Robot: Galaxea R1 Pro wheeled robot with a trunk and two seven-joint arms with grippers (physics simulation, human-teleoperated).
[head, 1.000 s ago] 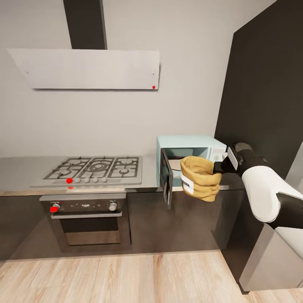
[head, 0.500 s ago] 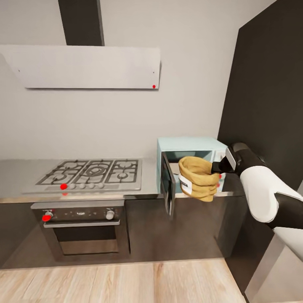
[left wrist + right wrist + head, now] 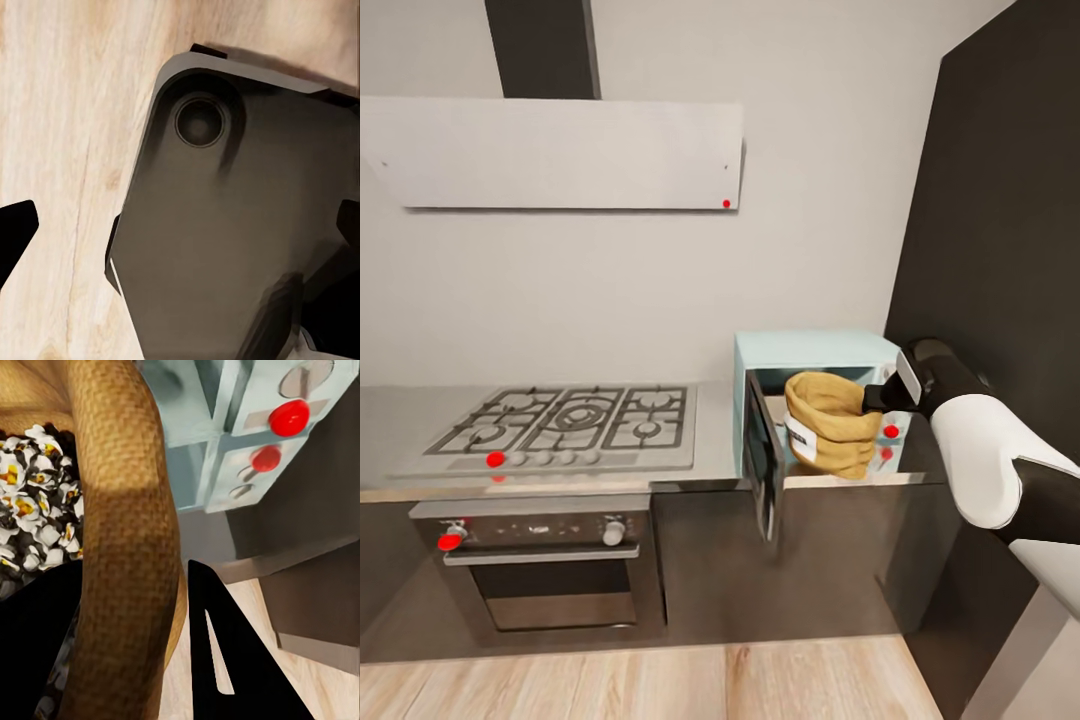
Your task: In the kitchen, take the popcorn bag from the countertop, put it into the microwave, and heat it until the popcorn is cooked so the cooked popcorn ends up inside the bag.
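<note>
Tan sack: the bag [image 3: 831, 424], rim pinched between my right gripper [image 3: 872, 400] fingers [image 3: 225, 652], hangs mouth-up before the microwave [image 3: 815, 400], door [image 3: 761, 455] swung wide for loading. Popcorn [image 3: 30, 502] inside. Left gripper: idle over the floor [image 3: 67, 112]; finger spread unclear.

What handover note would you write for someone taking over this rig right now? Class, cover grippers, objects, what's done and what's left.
Right gripper: shut on the bag rim, holding it in front of the microwave opening.
Left gripper: not visible; its camera looks at the robot base and floor.
Microwave door: open, hinged on the left.
Popcorn: whitish pieces inside the bag.
Done: bag picked up, brought to the microwave.
Left: set the bag inside, release, shut the door, heat.
</note>
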